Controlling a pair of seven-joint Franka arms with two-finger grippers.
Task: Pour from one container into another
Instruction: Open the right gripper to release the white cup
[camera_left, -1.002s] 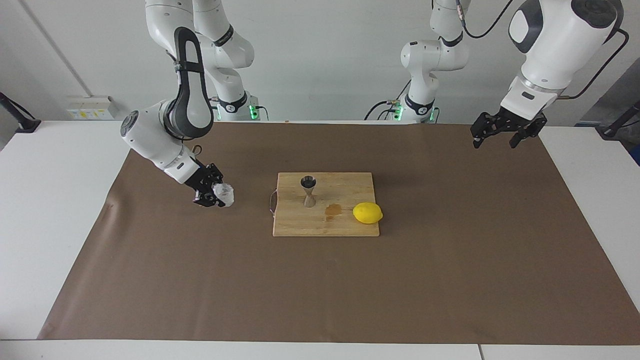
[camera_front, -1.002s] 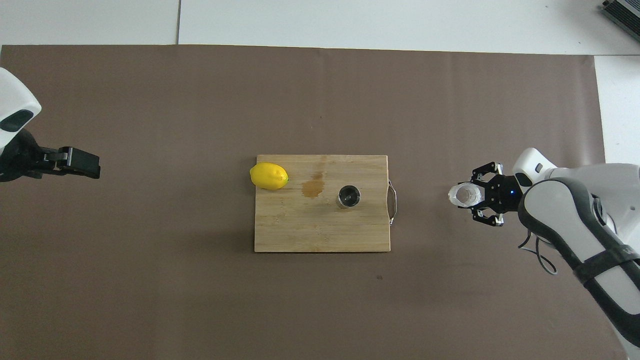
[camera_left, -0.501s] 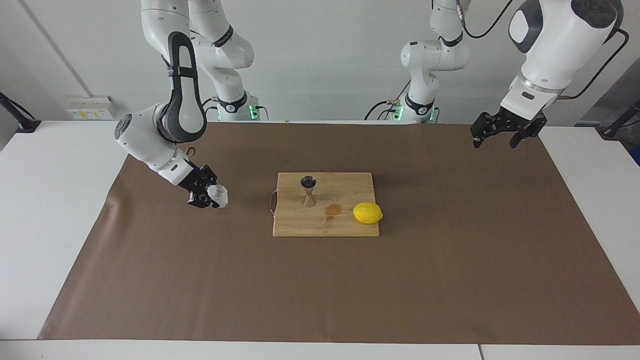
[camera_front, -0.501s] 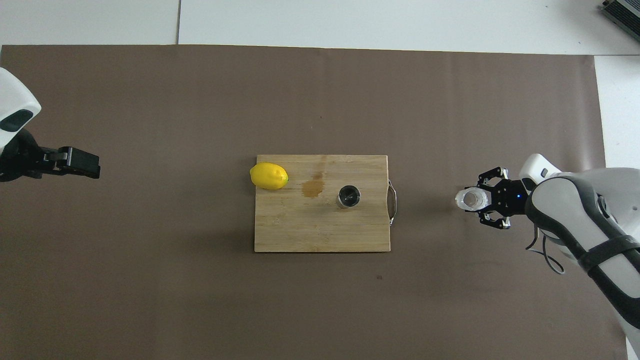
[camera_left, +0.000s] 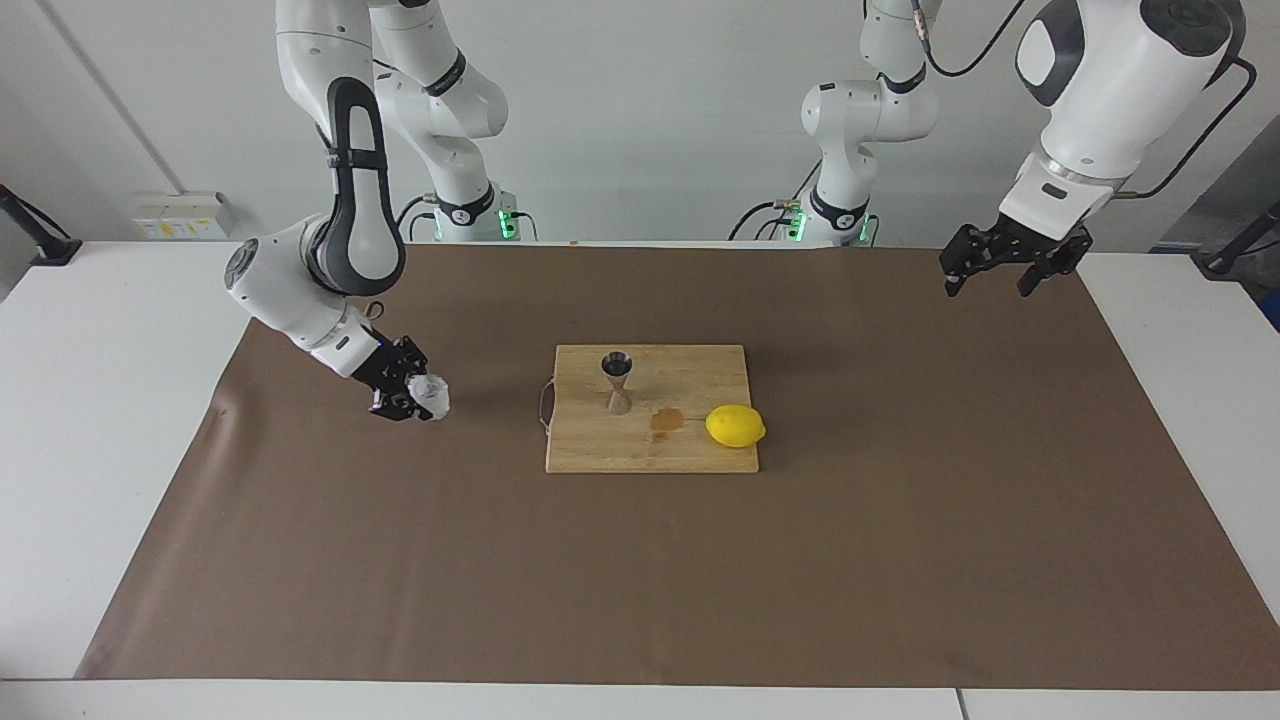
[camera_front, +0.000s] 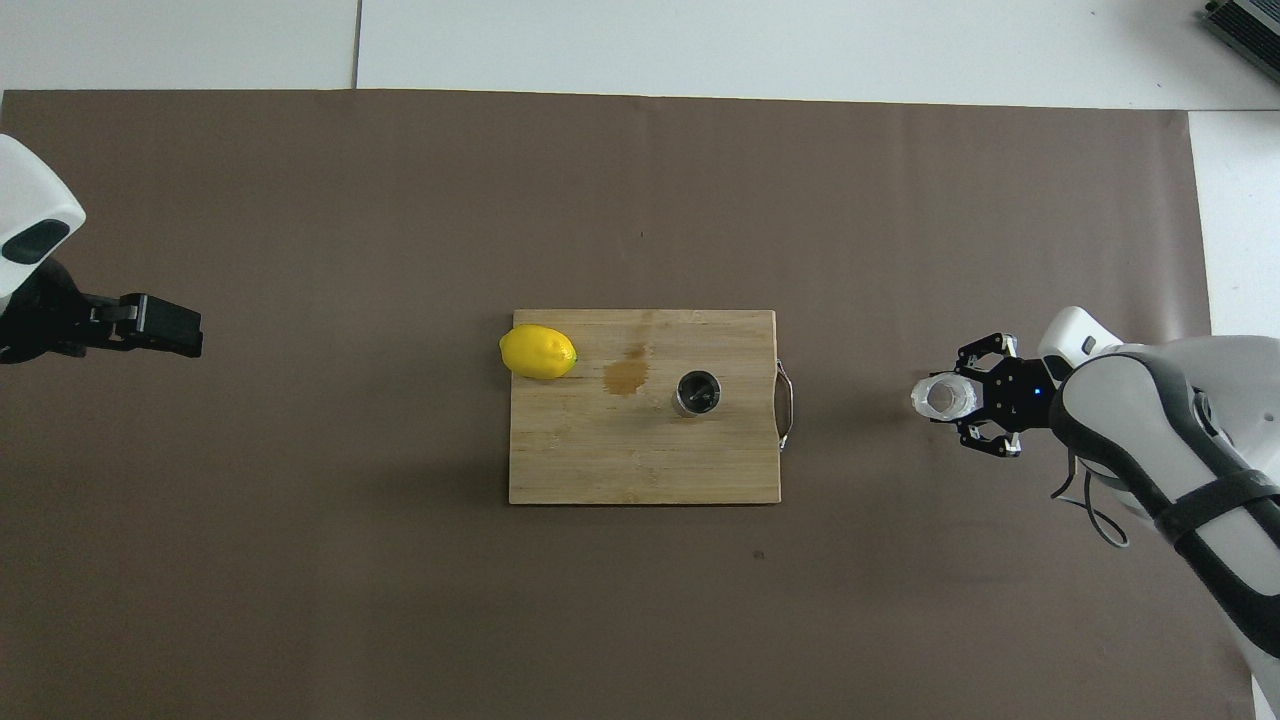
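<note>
Right gripper (camera_left: 418, 398), clamped on the small clear faceted glass cup (camera_left: 430, 396), has lowered it toward the paper, away from the silver hourglass-shaped metal jigger (camera_left: 617, 381) on the board; left gripper (camera_left: 1005, 266) waits open.

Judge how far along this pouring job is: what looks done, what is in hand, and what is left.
Done: the right end effector is shut on the glass cup. In hand: the cup is upright over the brown paper, beside the cutting board. Left: letting go of it on the paper. The left end effector waits, open.
</note>
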